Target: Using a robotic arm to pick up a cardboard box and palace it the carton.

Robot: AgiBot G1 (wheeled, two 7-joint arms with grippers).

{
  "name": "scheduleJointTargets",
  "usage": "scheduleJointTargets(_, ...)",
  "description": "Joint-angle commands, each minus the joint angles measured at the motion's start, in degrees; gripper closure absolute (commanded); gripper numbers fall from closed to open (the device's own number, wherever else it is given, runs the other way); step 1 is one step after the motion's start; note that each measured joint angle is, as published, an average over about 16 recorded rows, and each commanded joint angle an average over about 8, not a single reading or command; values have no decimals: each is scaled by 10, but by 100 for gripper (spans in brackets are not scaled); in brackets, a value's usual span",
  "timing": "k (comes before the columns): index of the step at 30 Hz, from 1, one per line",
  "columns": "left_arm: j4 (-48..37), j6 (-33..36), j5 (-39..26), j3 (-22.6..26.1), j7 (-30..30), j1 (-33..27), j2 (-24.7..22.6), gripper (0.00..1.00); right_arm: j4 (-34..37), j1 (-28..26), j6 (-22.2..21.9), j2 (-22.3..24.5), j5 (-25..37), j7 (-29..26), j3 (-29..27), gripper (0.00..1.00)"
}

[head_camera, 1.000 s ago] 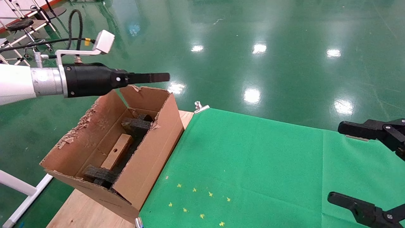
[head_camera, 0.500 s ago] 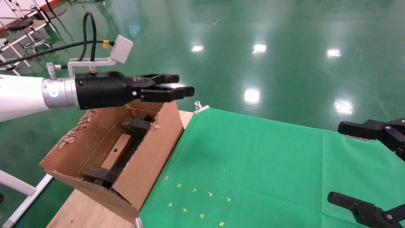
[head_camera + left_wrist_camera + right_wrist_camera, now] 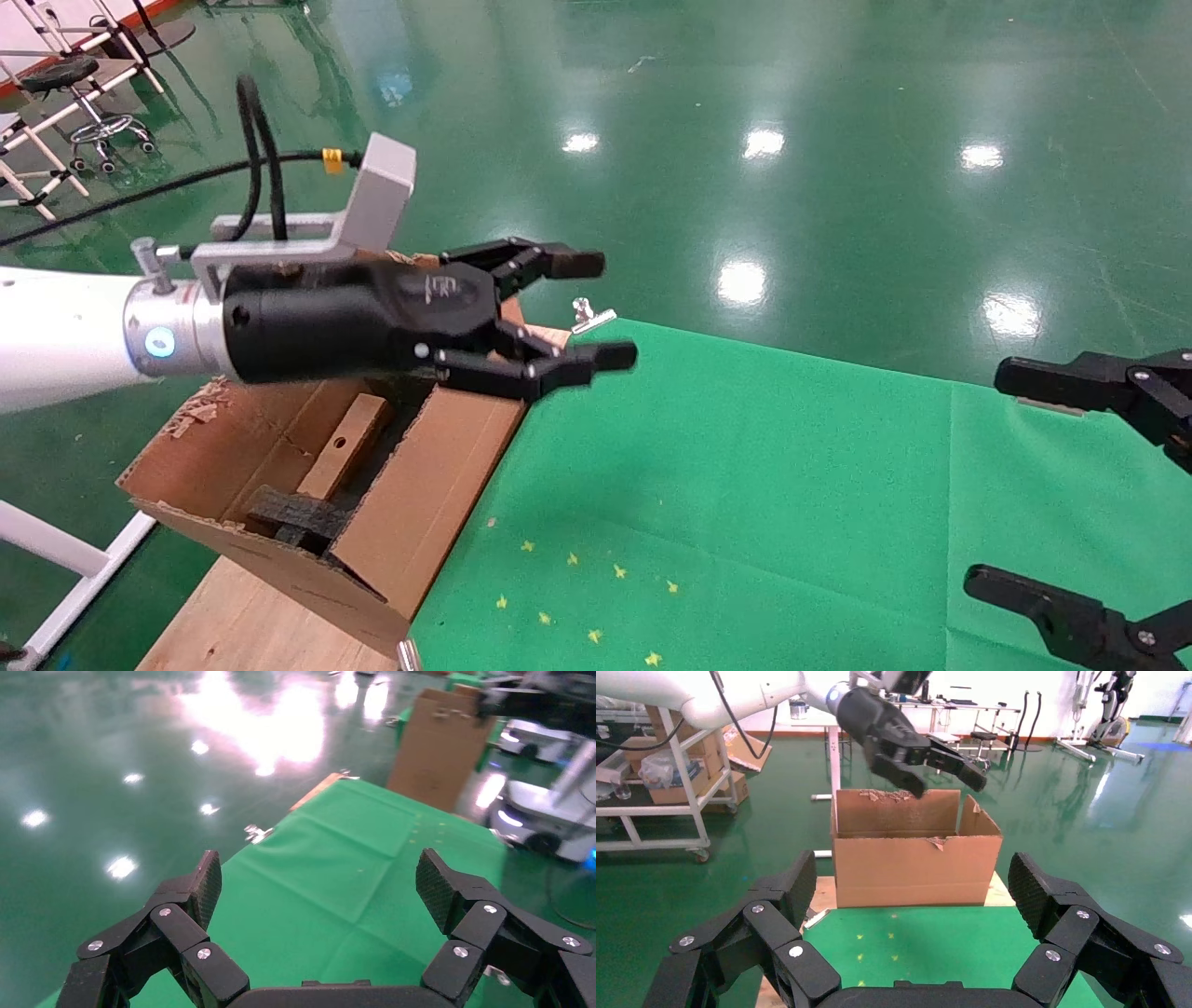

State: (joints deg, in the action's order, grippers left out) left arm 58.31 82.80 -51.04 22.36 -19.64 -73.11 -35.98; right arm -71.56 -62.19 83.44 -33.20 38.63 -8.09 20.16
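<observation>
Small slim brown cardboard box (image 3: 346, 445) sits inside the large torn-edged corrugated carton (image 3: 438, 475), between black foam blocks (image 3: 296, 514), so placement looks done. Your white left robotic arm's black gripper (image 3: 596, 308) hangs empty, jaws spread, above the carton's far edge. Next: retract clear of the flaps. Right gripper (image 3: 1010, 480) parked wide open.

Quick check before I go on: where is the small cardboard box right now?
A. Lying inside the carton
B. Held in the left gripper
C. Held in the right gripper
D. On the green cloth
A: the cardboard box lies inside the carton, while the left gripper is open and empty above it.
</observation>
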Motion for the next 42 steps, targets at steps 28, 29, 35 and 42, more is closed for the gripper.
scheduleJointTargets(28,162,32,99,-68,92,123,11,0,0,0,0,0,0,0,0,0)
scheduleJointTargets(29,161,31,98,-68,92,122,10,0,0,0,0,0,0,0,0,0)
scheduleJointTargets(35,157,30,95,-66,90,119,10,0,0,0,0,0,0,0,0,0)
scheduleJointTargets(42,154,29,93,-64,89,117,10,0,0,0,0,0,0,0,0,0)
